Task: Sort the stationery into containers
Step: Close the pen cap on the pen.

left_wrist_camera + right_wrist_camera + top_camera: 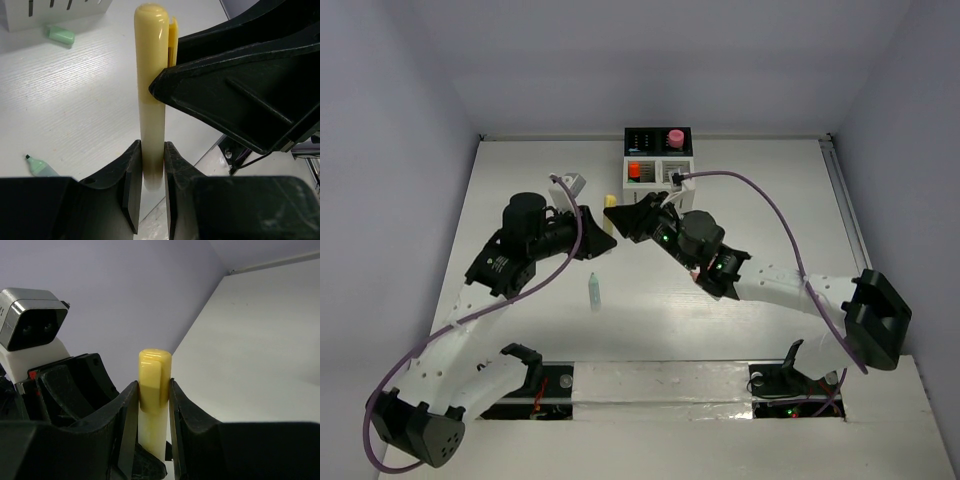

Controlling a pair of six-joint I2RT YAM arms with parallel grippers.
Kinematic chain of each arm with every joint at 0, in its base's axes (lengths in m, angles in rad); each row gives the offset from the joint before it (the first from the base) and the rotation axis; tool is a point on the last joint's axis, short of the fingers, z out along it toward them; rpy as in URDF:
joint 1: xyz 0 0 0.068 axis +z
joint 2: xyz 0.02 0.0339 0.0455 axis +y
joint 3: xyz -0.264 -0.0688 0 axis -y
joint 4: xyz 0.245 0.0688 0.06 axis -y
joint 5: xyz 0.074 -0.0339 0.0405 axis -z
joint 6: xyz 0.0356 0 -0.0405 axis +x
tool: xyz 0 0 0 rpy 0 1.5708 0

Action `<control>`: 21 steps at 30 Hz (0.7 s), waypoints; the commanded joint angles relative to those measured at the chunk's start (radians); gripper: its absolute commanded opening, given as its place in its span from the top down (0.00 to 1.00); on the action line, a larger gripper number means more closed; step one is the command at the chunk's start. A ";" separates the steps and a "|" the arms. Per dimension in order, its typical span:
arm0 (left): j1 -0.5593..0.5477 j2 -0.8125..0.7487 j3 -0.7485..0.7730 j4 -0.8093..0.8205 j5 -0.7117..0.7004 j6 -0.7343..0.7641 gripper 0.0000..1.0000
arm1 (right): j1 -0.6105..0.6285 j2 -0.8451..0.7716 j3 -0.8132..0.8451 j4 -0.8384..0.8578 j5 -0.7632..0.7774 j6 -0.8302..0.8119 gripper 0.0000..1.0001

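A yellow highlighter (610, 204) is held in the air between both grippers, in front of the organizer (658, 158). My left gripper (152, 150) is shut on its pale body (151, 100). My right gripper (154, 387) is shut on its yellow cap (155, 372); in the left wrist view its black fingers (225, 95) press the cap end. In the top view the left gripper (601, 234) and right gripper (619, 216) meet tip to tip. A green highlighter (593, 291) lies uncapped on the table, also in the left wrist view (42, 168). Its green cap (61, 35) lies by the organizer.
The organizer holds a pink item (675, 135) in a black back compartment and an orange one (634, 169) in a white front compartment. A purple cable (760, 195) arcs over the right side. The table's side walls are close on the left and right.
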 commanded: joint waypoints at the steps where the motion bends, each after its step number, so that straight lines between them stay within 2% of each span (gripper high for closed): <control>1: 0.024 0.000 0.081 0.506 -0.196 -0.040 1.00 | 0.149 0.002 -0.063 -0.262 -0.295 -0.007 1.00; 10: -0.007 -0.024 0.020 0.520 -0.177 -0.063 1.00 | 0.149 -0.090 -0.052 -0.310 -0.200 -0.025 1.00; 11: -0.007 -0.029 0.011 0.520 -0.174 -0.063 1.00 | 0.149 -0.104 -0.043 -0.339 -0.189 -0.027 0.95; 12: -0.016 -0.034 0.001 0.518 -0.168 -0.064 1.00 | 0.149 -0.115 -0.032 -0.344 -0.184 -0.028 0.80; 15: -0.016 -0.060 -0.038 0.496 -0.168 -0.052 1.00 | 0.122 -0.171 -0.031 -0.347 -0.184 -0.037 0.54; 18: -0.016 -0.092 -0.084 0.471 -0.153 -0.041 1.00 | 0.078 -0.240 -0.037 -0.337 -0.207 -0.053 0.42; 21: -0.016 -0.123 -0.137 0.485 -0.108 -0.054 1.00 | 0.015 -0.294 -0.049 -0.327 -0.297 -0.068 0.37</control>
